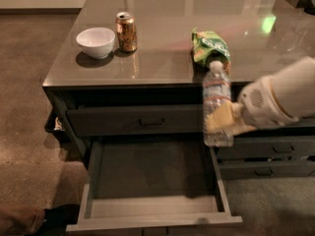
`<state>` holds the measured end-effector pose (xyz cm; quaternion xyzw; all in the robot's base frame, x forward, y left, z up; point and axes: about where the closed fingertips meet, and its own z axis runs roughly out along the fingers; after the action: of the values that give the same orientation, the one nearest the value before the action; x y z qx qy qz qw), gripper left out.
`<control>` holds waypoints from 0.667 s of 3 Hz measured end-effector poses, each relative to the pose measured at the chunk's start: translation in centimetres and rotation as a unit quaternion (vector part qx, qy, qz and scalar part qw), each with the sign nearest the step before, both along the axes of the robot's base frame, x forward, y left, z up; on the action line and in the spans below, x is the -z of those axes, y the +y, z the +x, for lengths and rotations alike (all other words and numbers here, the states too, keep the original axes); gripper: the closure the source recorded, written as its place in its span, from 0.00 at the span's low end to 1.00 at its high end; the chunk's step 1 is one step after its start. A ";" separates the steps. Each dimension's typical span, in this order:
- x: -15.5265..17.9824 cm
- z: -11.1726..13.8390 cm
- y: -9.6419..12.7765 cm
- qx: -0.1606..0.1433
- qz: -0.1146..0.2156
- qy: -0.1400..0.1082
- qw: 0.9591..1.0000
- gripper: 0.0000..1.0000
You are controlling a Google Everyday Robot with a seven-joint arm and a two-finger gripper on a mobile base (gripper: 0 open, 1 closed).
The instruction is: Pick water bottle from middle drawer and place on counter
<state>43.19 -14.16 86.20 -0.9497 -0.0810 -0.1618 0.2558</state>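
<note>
Camera view: tool [220, 123] clamped round water bottle [216, 90] lower half, bottle upright over middle drawer [147, 208] right wall.

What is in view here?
counter: one, glossy grey-brown, cabinet top
bowl: one, white, counter's left part
can: one, orange-gold, right of the bowl
snack bag: one, green, counter's front edge, behind the bottle
bottle: one, clear, white cap, upright in the air above the middle drawer's right wall
middle drawer: one, dark grey, pulled open
top drawer: one, dark grey, black handle, shut, above it
side drawers: two, dark grey, shut, lower right
arm: one, white, from the right
gripper: one, yellowish jaws shut on the bottle's lower half
</note>
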 end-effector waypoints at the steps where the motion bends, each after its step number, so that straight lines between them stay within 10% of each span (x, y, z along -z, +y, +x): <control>1: -2.5 4.7 3.9 -0.050 -0.011 -0.020 0.998 1.00; 2: -4.2 8.7 8.3 -0.097 -0.018 -0.031 0.995 1.00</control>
<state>51.91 -5.88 90.39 -0.9362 -0.1835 -0.1645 0.2505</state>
